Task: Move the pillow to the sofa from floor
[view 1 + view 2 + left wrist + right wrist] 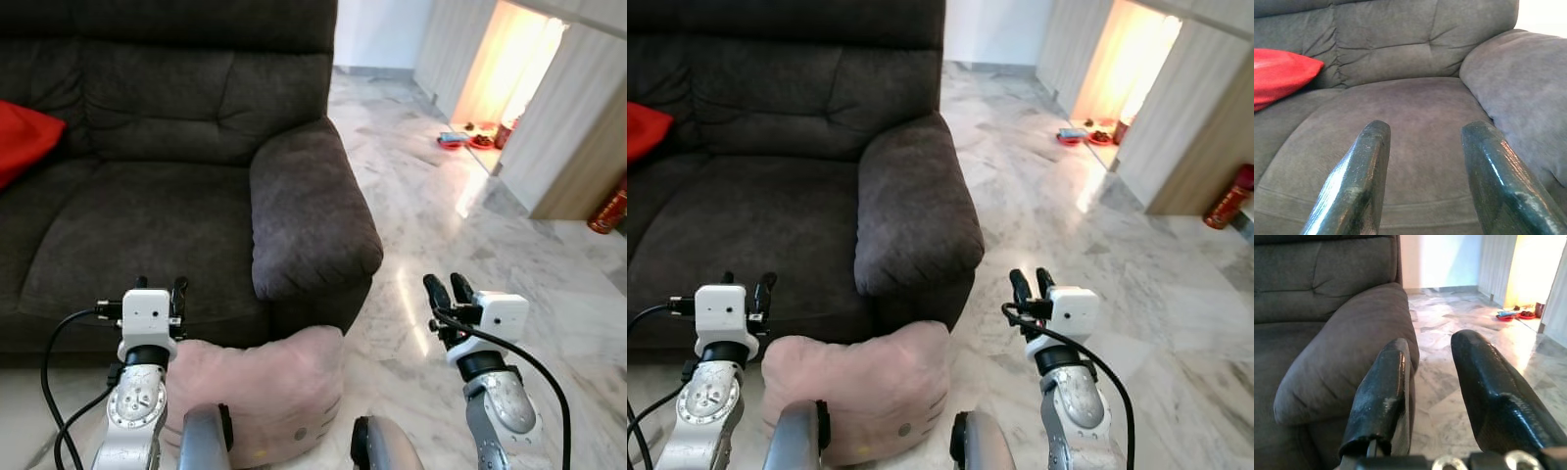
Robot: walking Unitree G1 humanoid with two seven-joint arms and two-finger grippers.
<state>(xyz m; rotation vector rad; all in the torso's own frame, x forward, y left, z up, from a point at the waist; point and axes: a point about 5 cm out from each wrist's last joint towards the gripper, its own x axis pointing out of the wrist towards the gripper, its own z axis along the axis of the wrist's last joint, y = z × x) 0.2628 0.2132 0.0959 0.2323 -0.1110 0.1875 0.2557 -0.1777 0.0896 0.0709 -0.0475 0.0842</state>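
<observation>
Lying on floor (441, 225), pillow (260, 392) touches sofa (147, 215).

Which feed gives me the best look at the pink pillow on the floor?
The right eye view: the pink pillow lies against the sofa's front, nearly whole. The left eye view hides more of it behind the left arm. Both wrist views look past it.

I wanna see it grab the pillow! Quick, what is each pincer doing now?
Left pincer: open, holding nothing, above the pink pillow.
Right pincer: open, holding nothing, over the floor.
</observation>
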